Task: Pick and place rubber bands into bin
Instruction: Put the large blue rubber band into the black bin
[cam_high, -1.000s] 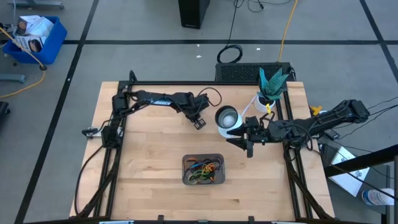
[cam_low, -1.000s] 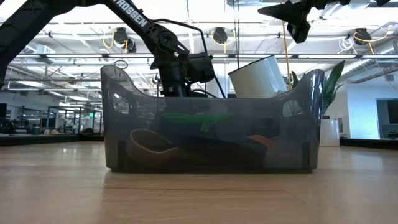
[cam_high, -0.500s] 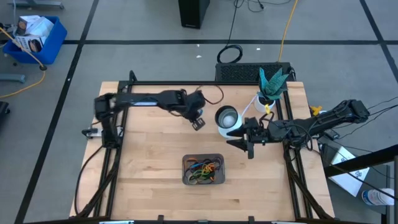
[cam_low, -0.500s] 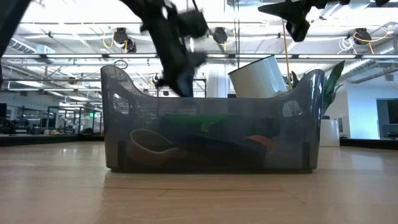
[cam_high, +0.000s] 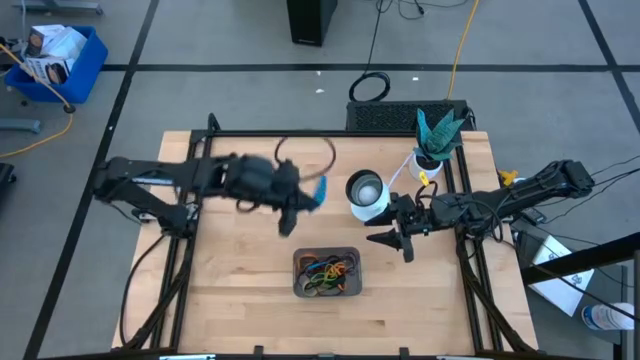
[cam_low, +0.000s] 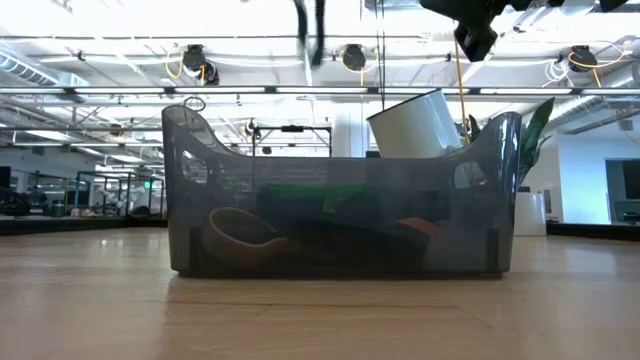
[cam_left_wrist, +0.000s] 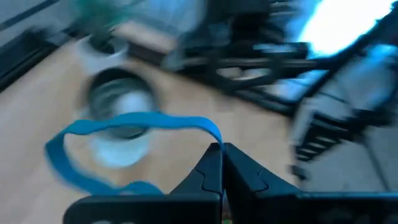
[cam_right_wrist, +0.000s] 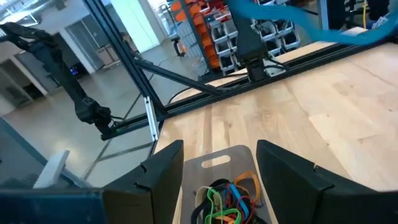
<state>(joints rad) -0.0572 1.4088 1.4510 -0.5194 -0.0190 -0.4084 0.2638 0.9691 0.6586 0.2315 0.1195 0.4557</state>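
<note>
My left gripper (cam_high: 300, 198) is shut on a blue rubber band (cam_high: 318, 190), raised above the table between the white-and-silver cup (cam_high: 365, 193) and the table's left side. The band shows as an open loop in the left wrist view (cam_left_wrist: 124, 124). The dark grey bin (cam_high: 327, 273) rests on the table near the front, with several coloured rubber bands (cam_right_wrist: 227, 196) in it. My right gripper (cam_high: 395, 243) is open and empty, above the table right of the bin and near the cup. My left gripper pinches the blue band at one point of its loop (cam_left_wrist: 214, 134) between its two fingertips. The rest of the loop stands out ahead of the fingers, toward the cup. The band is lifted clear of the table and slack.
A white plant pot (cam_high: 428, 165) with a green plant stands at the far right, behind the cup. Black frame rails run along the table's left, right and far sides. Bare wood lies left of the bin and in front of it.
My left gripper has risen from beside the cup, out of the top of the low view, and gone toward the table's left and near edge as its arm drew back. The blue band has come up with it. My right gripper has shifted slightly toward the near edge.
</note>
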